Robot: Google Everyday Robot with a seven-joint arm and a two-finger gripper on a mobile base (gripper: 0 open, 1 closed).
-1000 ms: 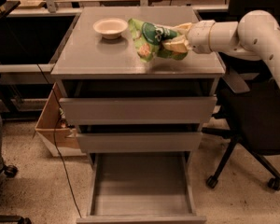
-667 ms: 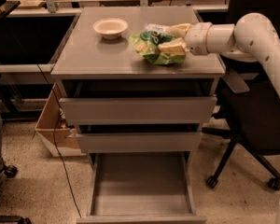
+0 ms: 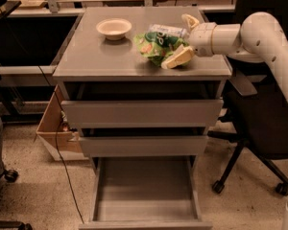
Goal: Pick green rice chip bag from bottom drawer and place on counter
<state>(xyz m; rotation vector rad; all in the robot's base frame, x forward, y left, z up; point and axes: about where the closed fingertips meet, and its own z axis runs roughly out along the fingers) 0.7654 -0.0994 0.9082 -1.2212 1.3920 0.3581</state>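
Observation:
The green rice chip bag [image 3: 155, 44] lies crumpled on the counter [image 3: 98, 56], toward its right side. My gripper [image 3: 183, 39] reaches in from the right on the white arm, and it is open. Its two cream fingers [image 3: 177, 58] spread apart just right of the bag, one behind and one in front. The front finger rests against the bag's right edge. The bottom drawer [image 3: 144, 190] is pulled out at the foot of the cabinet and shows a bare grey tray.
A cream bowl [image 3: 114, 28] sits at the counter's back left. A clear bottle with a white label [image 3: 167, 30] lies just behind the bag. A cardboard box [image 3: 55, 128] and a cable are left of the cabinet, and a black office chair [image 3: 259, 128] is at its right.
The bag has come down from the air onto the counter and shifted slightly right. The gripper has opened and let go of it.

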